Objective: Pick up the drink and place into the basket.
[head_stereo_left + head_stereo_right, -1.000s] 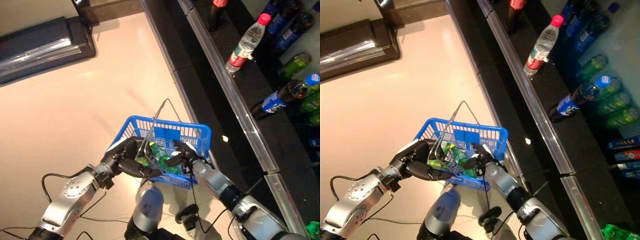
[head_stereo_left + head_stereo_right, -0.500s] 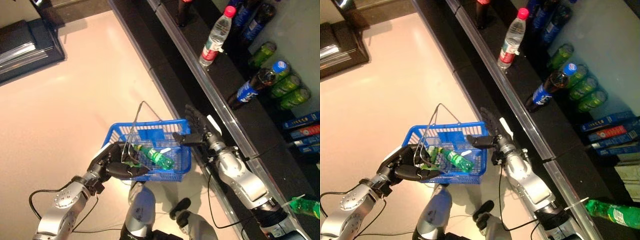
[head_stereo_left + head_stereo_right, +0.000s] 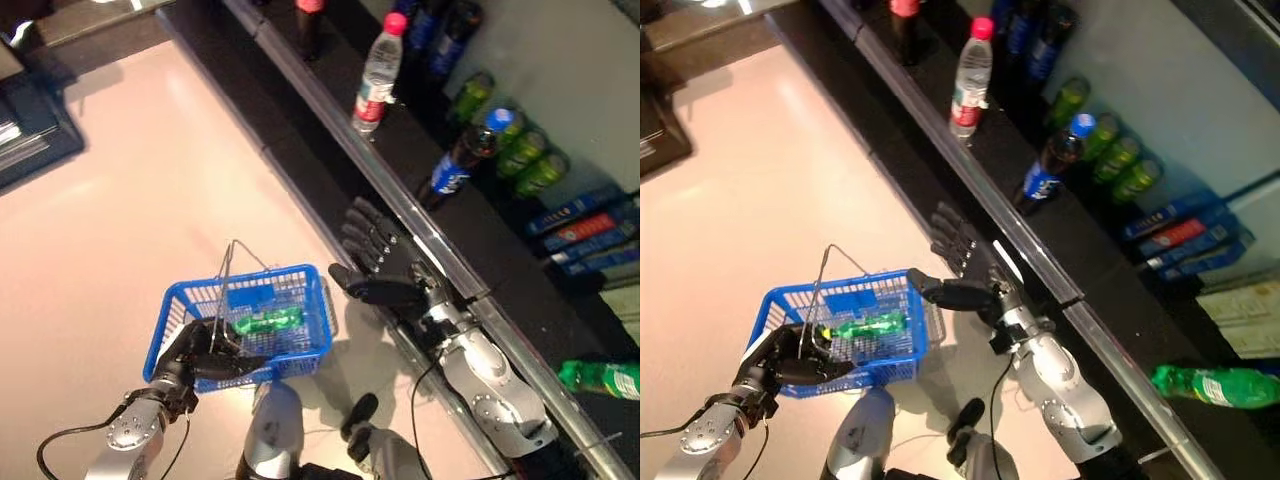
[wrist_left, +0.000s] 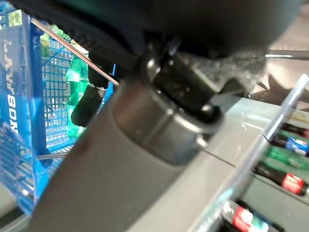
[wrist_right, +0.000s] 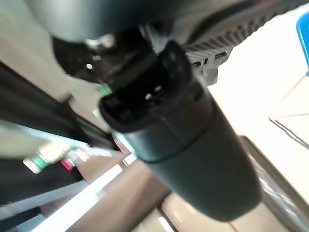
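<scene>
The blue basket hangs off the floor at the lower left, held by its thin wire handles in my left hand, which is shut on them. A green bottle lies inside the basket; it also shows in the left wrist view. My right hand is open and empty, fingers spread, to the right of the basket beside the shelf edge. It also shows in the right eye view.
A dark shelf with a metal rail runs along the right. On it stand a clear bottle with a red cap, a dark bottle with a blue cap and green bottles. Another green bottle lies at the lower right.
My right hand has left the basket and moved right toward the shelf, open. The green bottle stays in the basket. The camera has shifted, so the whole scene sits further left.
</scene>
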Controlling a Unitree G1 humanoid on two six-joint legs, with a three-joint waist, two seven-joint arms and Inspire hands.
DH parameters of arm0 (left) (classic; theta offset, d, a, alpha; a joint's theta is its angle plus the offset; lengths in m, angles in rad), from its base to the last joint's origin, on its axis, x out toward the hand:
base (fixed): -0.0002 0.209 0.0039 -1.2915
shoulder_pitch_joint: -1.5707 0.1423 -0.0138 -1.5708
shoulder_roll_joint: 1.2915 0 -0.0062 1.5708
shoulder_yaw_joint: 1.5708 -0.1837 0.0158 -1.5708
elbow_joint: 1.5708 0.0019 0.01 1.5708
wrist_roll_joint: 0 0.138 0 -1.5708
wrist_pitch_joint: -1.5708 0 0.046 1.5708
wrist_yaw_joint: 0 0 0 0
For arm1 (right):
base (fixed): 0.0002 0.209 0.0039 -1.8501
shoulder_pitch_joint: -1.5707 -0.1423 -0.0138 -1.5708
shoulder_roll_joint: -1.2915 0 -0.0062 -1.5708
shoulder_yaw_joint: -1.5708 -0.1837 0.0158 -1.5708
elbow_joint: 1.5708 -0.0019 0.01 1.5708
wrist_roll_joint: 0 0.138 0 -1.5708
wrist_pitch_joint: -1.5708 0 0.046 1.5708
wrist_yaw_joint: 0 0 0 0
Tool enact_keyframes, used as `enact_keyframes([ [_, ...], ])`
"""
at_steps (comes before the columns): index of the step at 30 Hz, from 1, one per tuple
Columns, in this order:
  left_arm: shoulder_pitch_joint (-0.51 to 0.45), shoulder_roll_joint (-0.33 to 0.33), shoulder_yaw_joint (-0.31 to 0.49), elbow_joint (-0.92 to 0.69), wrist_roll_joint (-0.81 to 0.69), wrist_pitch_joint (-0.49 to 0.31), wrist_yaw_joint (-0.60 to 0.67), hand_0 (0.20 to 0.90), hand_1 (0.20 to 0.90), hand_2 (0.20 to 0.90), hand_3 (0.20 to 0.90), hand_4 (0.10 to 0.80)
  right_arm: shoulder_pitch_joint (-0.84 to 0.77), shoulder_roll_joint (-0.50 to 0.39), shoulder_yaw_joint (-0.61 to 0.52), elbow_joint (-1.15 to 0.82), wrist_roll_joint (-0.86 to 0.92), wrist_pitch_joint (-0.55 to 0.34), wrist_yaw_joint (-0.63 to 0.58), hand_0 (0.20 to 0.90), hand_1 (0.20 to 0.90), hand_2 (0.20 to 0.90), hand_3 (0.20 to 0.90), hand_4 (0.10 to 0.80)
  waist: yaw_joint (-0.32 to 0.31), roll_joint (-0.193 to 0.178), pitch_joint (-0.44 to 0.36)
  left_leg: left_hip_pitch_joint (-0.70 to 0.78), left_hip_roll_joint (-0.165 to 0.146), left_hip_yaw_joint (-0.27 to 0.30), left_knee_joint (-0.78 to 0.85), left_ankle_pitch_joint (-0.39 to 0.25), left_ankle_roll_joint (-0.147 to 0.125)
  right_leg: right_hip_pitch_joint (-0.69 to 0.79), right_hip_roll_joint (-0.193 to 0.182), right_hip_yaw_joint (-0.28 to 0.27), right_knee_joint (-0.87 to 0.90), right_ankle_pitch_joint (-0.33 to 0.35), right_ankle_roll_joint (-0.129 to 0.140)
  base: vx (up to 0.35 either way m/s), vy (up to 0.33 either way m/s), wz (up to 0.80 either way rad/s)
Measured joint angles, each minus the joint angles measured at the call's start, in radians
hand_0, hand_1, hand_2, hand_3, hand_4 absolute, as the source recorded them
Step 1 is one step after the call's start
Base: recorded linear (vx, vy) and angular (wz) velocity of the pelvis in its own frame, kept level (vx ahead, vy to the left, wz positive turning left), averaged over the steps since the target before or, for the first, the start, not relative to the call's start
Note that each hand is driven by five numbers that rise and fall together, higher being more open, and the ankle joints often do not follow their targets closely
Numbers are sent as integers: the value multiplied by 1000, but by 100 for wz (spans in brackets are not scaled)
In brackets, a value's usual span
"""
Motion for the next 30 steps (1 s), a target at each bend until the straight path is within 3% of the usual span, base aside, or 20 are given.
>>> enact_keyframes([
  [5, 7, -30, -10, 169, 29, -10, 127, 300, 300, 300, 200, 100, 131, 67, -8, 187, 68, 11, 45, 900, 900, 900, 900, 800, -85, -56, -58, 15, -2, 66, -1, -14, 17, -5, -9, 66, -43, 39, 11, -2, 75, -39],
  [9, -14, -63, -10, 253, 28, -13, 182, 300, 300, 300, 200, 100, 195, 113, 11, 373, 64, 15, 46, 900, 900, 900, 900, 800, -129, -65, -92, 15, -6, 81, -6, -18, 22, -4, -13, 75, -56, 47, 16, 9, 15, -11],
  [13, -73, -118, -30, 402, 13, -23, 227, 300, 300, 300, 200, 100, 208, 157, 34, 551, 57, 26, 19, 900, 900, 900, 900, 800, -184, -38, -136, 11, -25, 31, -34, -12, 27, 12, -6, 188, -61, 20, 30, 29, -33, 27],
  [19, -130, -233, -44, 563, -54, -59, 324, 300, 300, 300, 200, 100, 142, 207, 33, 852, -1, 54, -61, 900, 900, 900, 900, 800, -189, 7, -194, 37, 9, -51, -106, 50, -17, 66, 41, 174, -108, 6, 19, -21, -126, 40],
  [24, -125, -293, 1, 637, -140, -78, 337, 300, 300, 300, 200, 100, 114, 188, 22, 1007, -23, 107, -96, 900, 900, 900, 900, 800, -185, 69, -203, 39, 23, -68, -125, 81, -25, 126, 65, 140, -136, -12, 12, -3, 24, 42],
  [25, -142, -303, 6, 660, -150, -81, 335, 300, 300, 300, 200, 100, 115, 189, 9, 1024, -23, 102, -96, 900, 900, 900, 900, 800, -199, 73, -204, 27, 20, -40, -118, 85, -14, 134, 65, 131, -130, -24, 7, 5, 96, 121],
  [26, -165, -324, 12, 695, -164, -84, 333, 300, 300, 300, 200, 100, 111, 186, -26, 1047, -21, 99, -103, 900, 900, 900, 900, 800, -226, 95, -203, 1, 25, 23, -122, 78, 45, 144, 78, 132, -112, -56, -3, 52, 209, 161],
  [27, -179, -322, 9, 702, -162, -86, 332, 300, 300, 300, 200, 100, 115, 179, -29, 1061, -22, 103, -108, 900, 900, 900, 900, 800, -236, 85, -208, 6, 42, 85, -137, 54, 83, 135, 81, 145, -80, -82, -28, 89, 291, 168],
  [28, -176, -318, 9, 703, -174, -90, 327, 300, 300, 300, 200, 100, 113, 176, -40, 1082, -23, 100, -108, 900, 900, 900, 900, 800, -240, 88, -211, 13, 61, 144, -150, 54, 84, 135, 72, 121, -55, -101, -34, 88, 256, 98],
  [30, -150, -334, 29, 713, -210, -89, 329, 300, 300, 300, 200, 100, 113, 168, -68, 1118, -24, 93, -104, 900, 900, 900, 900, 800, -239, 99, -216, 16, 71, 185, -132, 54, 84, 138, 61, 101, -22, -123, -37, 157, 341, 36],
])
